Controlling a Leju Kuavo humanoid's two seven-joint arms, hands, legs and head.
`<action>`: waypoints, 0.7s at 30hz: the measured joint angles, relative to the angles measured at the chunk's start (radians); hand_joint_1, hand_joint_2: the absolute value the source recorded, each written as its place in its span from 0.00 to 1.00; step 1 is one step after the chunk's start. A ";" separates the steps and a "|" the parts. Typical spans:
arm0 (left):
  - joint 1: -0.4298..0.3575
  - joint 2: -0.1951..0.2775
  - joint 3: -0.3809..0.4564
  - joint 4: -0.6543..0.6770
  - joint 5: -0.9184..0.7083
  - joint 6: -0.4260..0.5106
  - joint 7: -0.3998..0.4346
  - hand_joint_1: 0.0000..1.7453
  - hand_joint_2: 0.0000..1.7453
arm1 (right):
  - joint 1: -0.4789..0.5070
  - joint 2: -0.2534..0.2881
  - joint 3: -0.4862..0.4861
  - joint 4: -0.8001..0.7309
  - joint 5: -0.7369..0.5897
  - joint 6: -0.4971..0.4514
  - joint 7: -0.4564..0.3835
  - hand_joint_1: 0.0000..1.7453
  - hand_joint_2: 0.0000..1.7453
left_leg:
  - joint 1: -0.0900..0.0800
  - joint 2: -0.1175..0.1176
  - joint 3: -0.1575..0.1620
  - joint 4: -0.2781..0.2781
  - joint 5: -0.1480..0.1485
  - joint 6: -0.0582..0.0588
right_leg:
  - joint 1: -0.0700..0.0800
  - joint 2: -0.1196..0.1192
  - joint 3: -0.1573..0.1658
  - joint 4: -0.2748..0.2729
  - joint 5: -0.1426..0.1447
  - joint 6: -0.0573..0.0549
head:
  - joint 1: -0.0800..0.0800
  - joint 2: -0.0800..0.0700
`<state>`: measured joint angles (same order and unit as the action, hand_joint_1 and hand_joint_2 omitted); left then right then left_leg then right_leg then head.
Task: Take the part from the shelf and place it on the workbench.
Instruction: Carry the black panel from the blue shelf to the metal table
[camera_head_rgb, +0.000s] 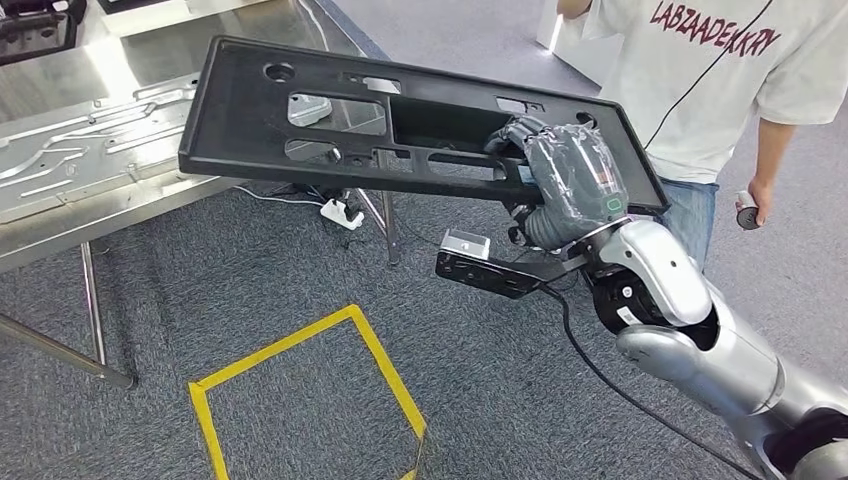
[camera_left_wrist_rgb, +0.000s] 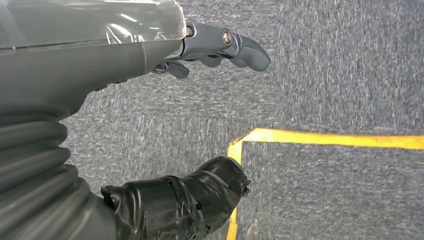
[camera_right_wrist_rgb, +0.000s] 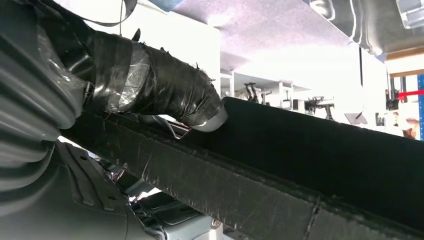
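- The long, flat black plastic panel with cut-out slots and holes (camera_head_rgb: 330, 120) stretches across the upper middle of the head view, held in the air and tilted, its left end over the edge of the shiny stainless-steel workbench (camera_head_rgb: 60, 110) at the upper left.
- The right hand (camera_head_rgb: 570, 180), grey and wrapped in clear film, sits right of centre in the head view and grips the panel at its right end, fingers curled through one of the long openings.
- In the right wrist view a tape-wrapped thumb (camera_right_wrist_rgb: 165, 85) presses against the dark edge of the panel (camera_right_wrist_rgb: 300, 165), which runs across the lower half of the frame.
- The left hand (camera_left_wrist_rgb: 150, 125) fills the left side of the left wrist view, holding nothing; its grey fingers (camera_left_wrist_rgb: 240, 47) are extended and apart from the black-taped thumb (camera_left_wrist_rgb: 190, 200), with grey carpet (camera_left_wrist_rgb: 340, 65) behind.
- A square outline of yellow tape (camera_head_rgb: 300, 400) lies on the carpet at the lower middle of the head view.
- A white power strip (camera_head_rgb: 342, 213) lies on the floor under the workbench's edge.
- A person in a white printed T-shirt (camera_head_rgb: 720, 80) stands at the upper right, holding a small dark object in one hand (camera_head_rgb: 752, 205).
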<state>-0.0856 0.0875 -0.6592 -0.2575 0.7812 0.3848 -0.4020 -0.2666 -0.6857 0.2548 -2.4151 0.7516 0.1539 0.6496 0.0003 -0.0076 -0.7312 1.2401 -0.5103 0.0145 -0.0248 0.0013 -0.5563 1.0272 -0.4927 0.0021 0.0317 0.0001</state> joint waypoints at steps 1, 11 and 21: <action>0.000 0.000 0.000 0.000 -0.002 0.000 0.001 0.00 1.00 | -0.003 -0.002 0.000 0.000 0.000 0.001 0.000 1.00 1.00 | -0.001 0.001 0.032 -0.071 0.035 0.005 | 0.000 0.000 0.006 0.000 -0.004 0.002 | 0.000 0.000; -0.002 0.003 0.000 0.000 -0.013 -0.002 0.009 0.00 1.00 | -0.032 -0.013 0.016 -0.001 0.071 0.061 -0.031 1.00 1.00 | -0.004 0.000 0.143 -0.241 0.055 0.048 | 0.005 0.000 -0.070 0.157 -0.089 0.037 | 0.002 0.000; -0.004 0.003 -0.001 0.000 -0.034 -0.011 0.010 0.00 1.00 | -0.096 -0.010 0.126 0.012 0.183 0.187 -0.084 1.00 1.00 | -0.008 -0.010 0.182 -0.210 -0.020 0.019 | -0.004 0.003 -0.083 0.029 0.045 0.027 | 0.002 0.000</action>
<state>-0.0893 0.0907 -0.6599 -0.2572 0.7475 0.3737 -0.3919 -0.3626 -0.6962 0.3812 -2.4034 0.9346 0.3406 0.5657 -0.0073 -0.0180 -0.5493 1.0300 -0.5305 0.0332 -0.0287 0.0047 -0.6393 1.0559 -0.4475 0.0287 0.0340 0.0005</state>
